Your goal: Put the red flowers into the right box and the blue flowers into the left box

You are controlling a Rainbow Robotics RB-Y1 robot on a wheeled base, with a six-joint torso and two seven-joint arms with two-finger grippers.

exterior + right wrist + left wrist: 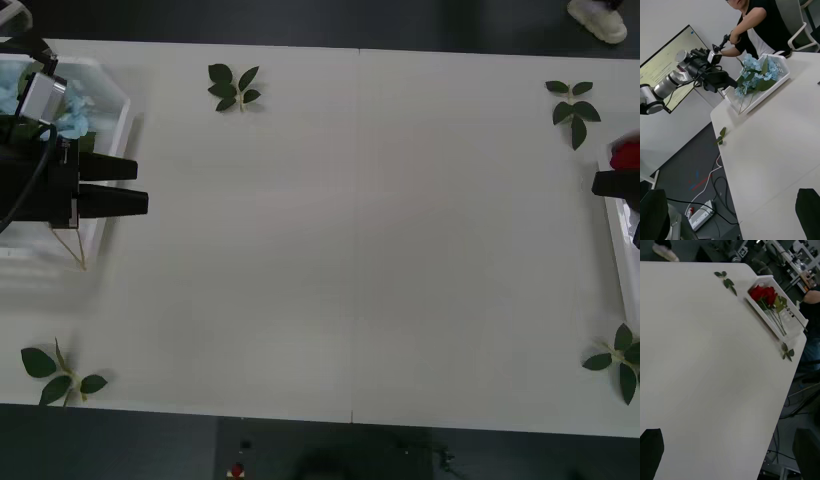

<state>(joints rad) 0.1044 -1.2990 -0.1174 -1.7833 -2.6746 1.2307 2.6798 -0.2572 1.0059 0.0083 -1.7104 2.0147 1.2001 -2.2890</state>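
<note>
From my seat I see a wide white table with nothing lying across its middle, so nothing blocks the span between the two boxes. Four flowerless leaf sprigs mark its corners: one near left, one far left, one far right and one near right. At the far-left edge sits the left box, a shallow white tray, and the blue flowers lie piled in it, pale fluffy clusters with broad green leaves and thin stems poking over the near rim; I cannot count them, as the heads run together. My left gripper hangs over that box with its black fingers spread apart, empty. A person in a black top sits just beyond that box, holding a black device behind the left arm. At the right edge lies the right box, and the red flowers rest inside it, deep-red heads bunched at the far end with long green stems running toward the near end; I count at least three heads, though they crowd together. My right gripper hovers over that box, released and holding nothing, its dark fingers standing wide apart at the corners of its own wrist view.
</note>
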